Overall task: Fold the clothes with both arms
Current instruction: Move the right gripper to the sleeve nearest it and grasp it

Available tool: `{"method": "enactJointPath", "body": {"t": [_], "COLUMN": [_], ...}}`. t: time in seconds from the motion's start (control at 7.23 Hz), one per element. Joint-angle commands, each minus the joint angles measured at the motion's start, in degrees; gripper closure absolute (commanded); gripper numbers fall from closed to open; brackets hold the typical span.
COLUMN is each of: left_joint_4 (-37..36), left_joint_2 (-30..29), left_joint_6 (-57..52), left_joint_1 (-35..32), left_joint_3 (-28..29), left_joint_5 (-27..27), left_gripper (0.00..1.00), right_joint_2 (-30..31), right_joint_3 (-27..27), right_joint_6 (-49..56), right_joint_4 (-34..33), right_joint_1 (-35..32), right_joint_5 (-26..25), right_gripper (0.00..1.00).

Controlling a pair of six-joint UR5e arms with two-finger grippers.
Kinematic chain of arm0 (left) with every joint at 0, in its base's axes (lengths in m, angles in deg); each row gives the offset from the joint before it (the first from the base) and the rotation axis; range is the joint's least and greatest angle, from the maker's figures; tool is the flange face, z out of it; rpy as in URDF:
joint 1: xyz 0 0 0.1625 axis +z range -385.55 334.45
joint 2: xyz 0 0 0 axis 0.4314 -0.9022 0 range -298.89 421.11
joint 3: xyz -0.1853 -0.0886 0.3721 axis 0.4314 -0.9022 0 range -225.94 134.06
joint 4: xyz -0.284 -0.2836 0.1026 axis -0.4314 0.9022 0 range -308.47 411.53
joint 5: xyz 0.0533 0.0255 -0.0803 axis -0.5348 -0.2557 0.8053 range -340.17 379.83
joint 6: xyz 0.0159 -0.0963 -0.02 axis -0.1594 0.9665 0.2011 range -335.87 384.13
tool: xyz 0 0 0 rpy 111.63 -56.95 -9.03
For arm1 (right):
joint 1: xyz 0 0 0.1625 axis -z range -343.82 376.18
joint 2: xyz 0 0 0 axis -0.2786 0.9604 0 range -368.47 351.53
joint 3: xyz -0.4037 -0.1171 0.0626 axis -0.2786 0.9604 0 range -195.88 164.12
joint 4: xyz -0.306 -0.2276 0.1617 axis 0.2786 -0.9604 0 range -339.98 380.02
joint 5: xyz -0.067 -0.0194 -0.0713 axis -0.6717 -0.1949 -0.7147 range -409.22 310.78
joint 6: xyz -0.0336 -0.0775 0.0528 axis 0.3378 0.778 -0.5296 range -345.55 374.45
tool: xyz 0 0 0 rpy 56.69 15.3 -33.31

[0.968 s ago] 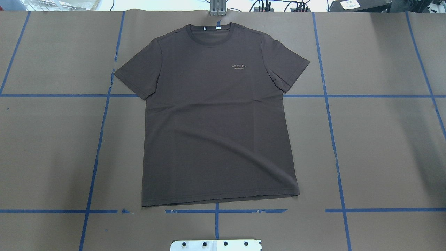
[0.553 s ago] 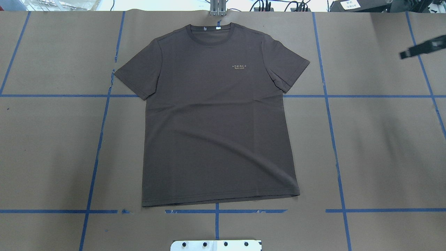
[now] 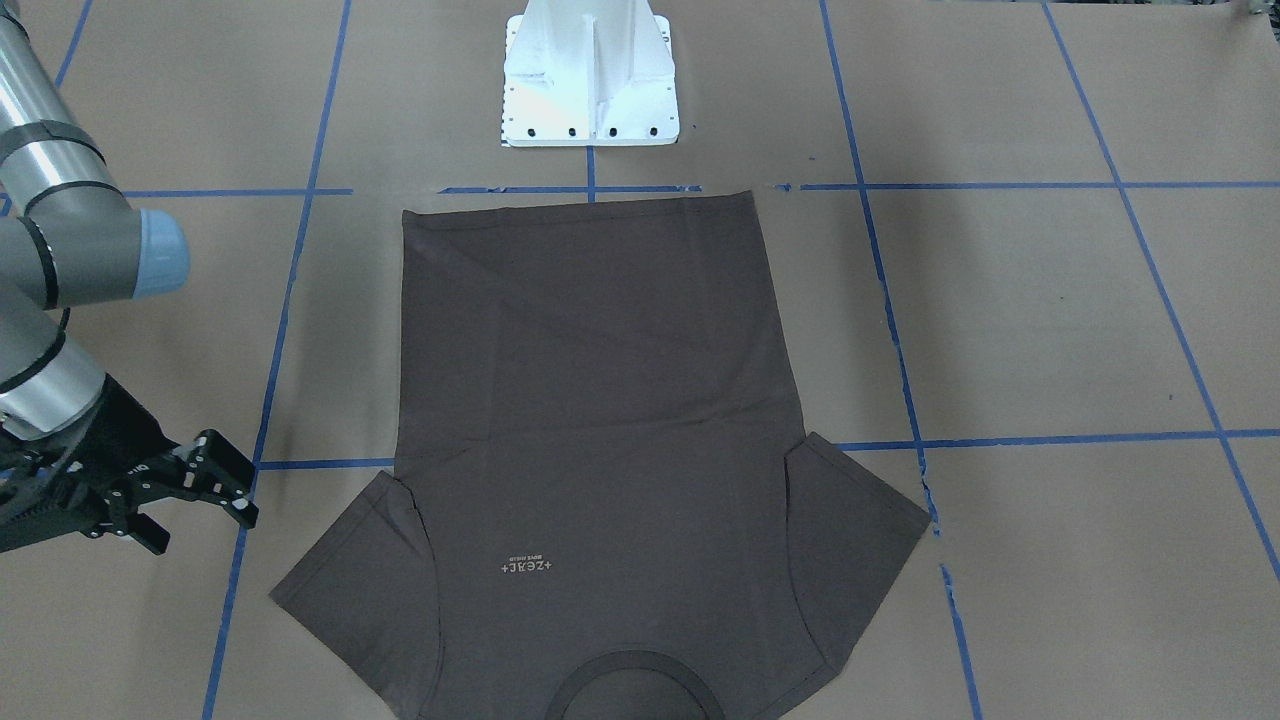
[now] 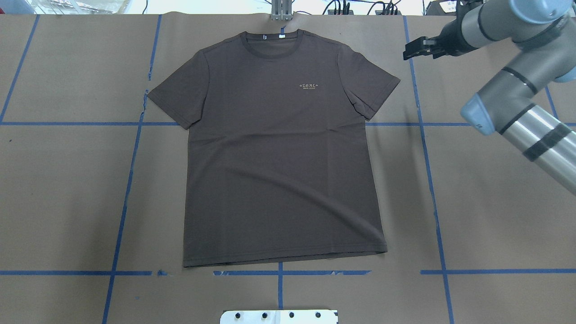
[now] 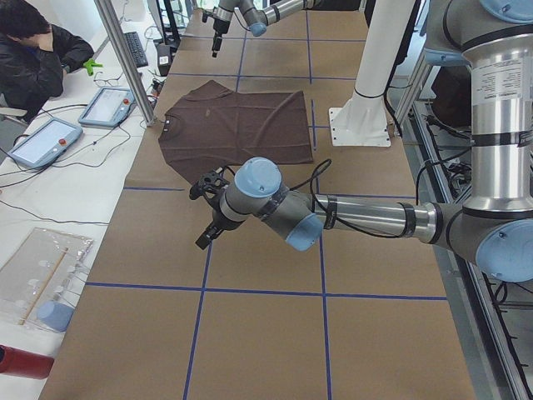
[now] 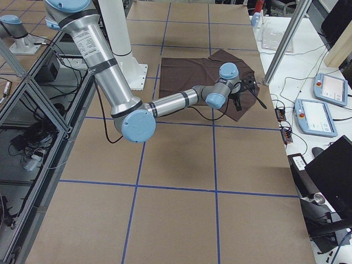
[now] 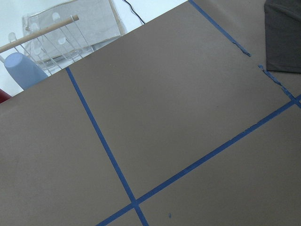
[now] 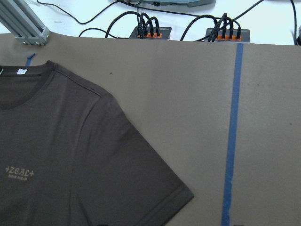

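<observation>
The clothes are one dark grey-brown T-shirt (image 4: 279, 157) lying flat and face up, with its collar (image 4: 270, 42) at the far edge and a pale chest logo (image 4: 308, 86). My right gripper (image 4: 407, 51) hovers open and empty just beyond the shirt's right sleeve (image 4: 373, 85). In the front-facing view the right gripper (image 3: 205, 515) is apart from the cloth (image 3: 590, 400). The right wrist view looks down on that sleeve (image 8: 141, 165). My left gripper (image 5: 202, 215) shows only in the left side view, over bare paper off the shirt's other sleeve (image 5: 187, 158). It is open and empty.
Brown paper with blue tape lines (image 4: 427, 180) covers the table. The white pedestal (image 3: 590, 75) stands at the shirt's hem side. An aluminium post (image 5: 125, 58), tablets (image 5: 107, 107) and a seated person (image 5: 33, 58) are past the far edge. A clear tray (image 7: 61, 35) lies nearby.
My right arm has swung in from the right edge of the overhead view, and its gripper now hangs beside the shirt's right sleeve. The shirt has not moved.
</observation>
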Motion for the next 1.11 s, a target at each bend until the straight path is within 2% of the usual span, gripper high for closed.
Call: {"method": "enactJointPath", "body": {"t": [0.0, 0.41, 0.55, 0.69, 0.97], "left_joint_4": [0.04, 0.04, 0.13, 0.13, 0.13], "left_joint_2": [0.02, 0.02, 0.02, 0.02, 0.02], "left_joint_6": [0.00, -0.17, -0.18, -0.26, -0.26], "left_joint_1": [0.00, 0.00, 0.00, 0.00, 0.00], "left_joint_3": [0.00, -0.09, -0.17, -0.26, -0.26], "left_joint_5": [0.00, 0.00, 0.00, 0.00, 0.00], "left_gripper": [0.00, 0.00, 0.00, 0.00, 0.00], "right_joint_2": [-2.07, -2.16, -2.68, -4.51, -4.79], "right_joint_3": [9.33, 11.38, 12.08, 14.96, 16.56], "right_joint_6": [-2.03, -3.34, -4.31, -5.36, -5.72], "right_joint_4": [7.10, 7.20, 7.20, 7.20, 8.60], "right_joint_1": [3.89, 5.40, 6.02, 7.24, 8.04], "right_joint_5": [-6.56, -8.71, -10.10, -12.73, -13.80], "right_gripper": [0.20, 0.31, 0.33, 0.34, 0.37]}}
